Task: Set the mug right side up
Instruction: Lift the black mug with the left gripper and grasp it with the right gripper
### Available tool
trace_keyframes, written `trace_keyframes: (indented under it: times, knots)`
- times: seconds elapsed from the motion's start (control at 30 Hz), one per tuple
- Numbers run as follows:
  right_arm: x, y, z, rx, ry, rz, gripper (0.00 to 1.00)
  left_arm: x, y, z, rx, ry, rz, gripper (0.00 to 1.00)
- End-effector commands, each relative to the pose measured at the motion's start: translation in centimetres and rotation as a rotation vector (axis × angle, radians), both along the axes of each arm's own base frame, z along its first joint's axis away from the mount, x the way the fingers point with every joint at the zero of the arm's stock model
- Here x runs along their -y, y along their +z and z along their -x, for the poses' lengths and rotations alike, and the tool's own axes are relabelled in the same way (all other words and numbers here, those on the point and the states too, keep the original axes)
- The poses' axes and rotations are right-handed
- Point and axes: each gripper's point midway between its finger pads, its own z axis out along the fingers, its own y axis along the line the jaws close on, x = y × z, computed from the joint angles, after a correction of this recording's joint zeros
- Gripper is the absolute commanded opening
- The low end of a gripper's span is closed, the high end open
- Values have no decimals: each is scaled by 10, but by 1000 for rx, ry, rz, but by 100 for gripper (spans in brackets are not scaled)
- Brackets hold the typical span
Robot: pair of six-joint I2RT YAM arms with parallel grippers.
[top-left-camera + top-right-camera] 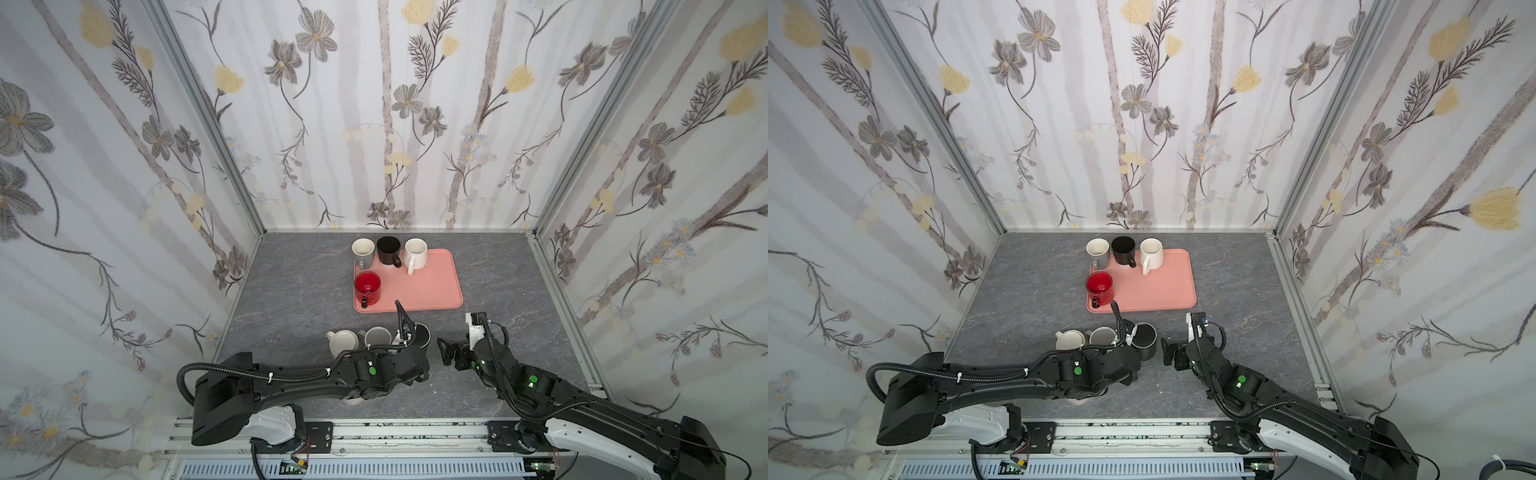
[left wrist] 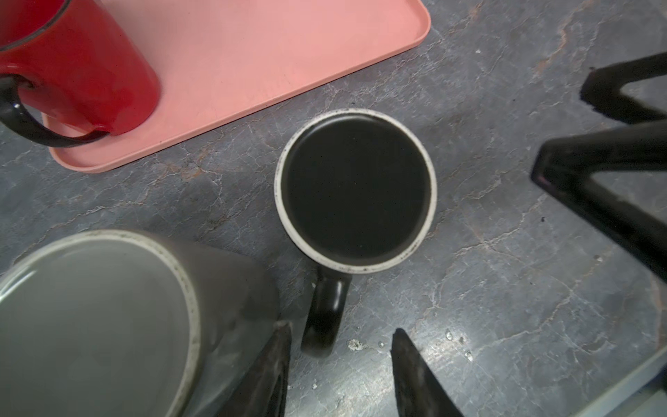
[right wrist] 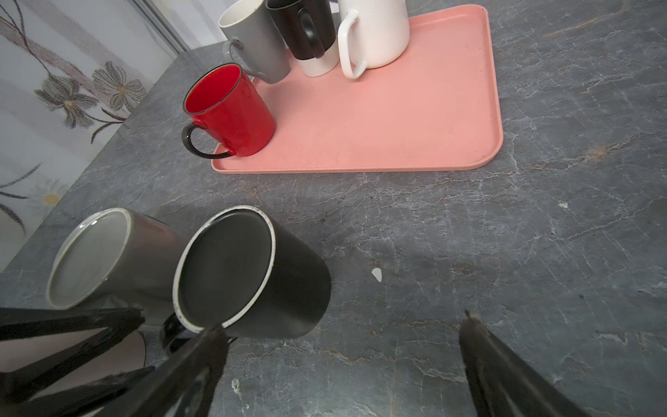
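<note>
Black mug [image 2: 355, 187], inverted near the tray [image 2: 252, 54]: pale-ringed base up, handle between my left claw's [image 2: 341, 328] parted fingers.

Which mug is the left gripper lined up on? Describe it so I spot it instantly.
Start at the pink tray; just in front of it three mugs stand upside down in a row on the table. Take the rightmost: the black mug with a white base ring, next to the grey mug and, beyond it, the cream mug.
</note>
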Motion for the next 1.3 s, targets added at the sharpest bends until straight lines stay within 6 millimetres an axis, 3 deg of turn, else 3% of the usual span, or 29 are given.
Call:
trace_keyframes:
  times: [0.0,0.43,0.6,0.87,1.07,1.27]
  knots:
    - [-1,6,-1,15,8,-4,100,-6,-4,-7,29,30,-59,48]
    - [-2,26,3,42,30,-52,100,-2,-24,-28,79,39,-158,37]
    - [1,40,4,68,29,-71,100,-3,-26,-33,113,38,-184,28]
    - [7,44,4,77,7,-83,100,9,-25,-33,127,-9,-139,7]
    - [12,52,4,99,-25,-127,99,17,-18,-37,159,-26,-123,0]
    - [14,68,5,150,-36,-230,100,27,20,-47,210,-31,51,0]
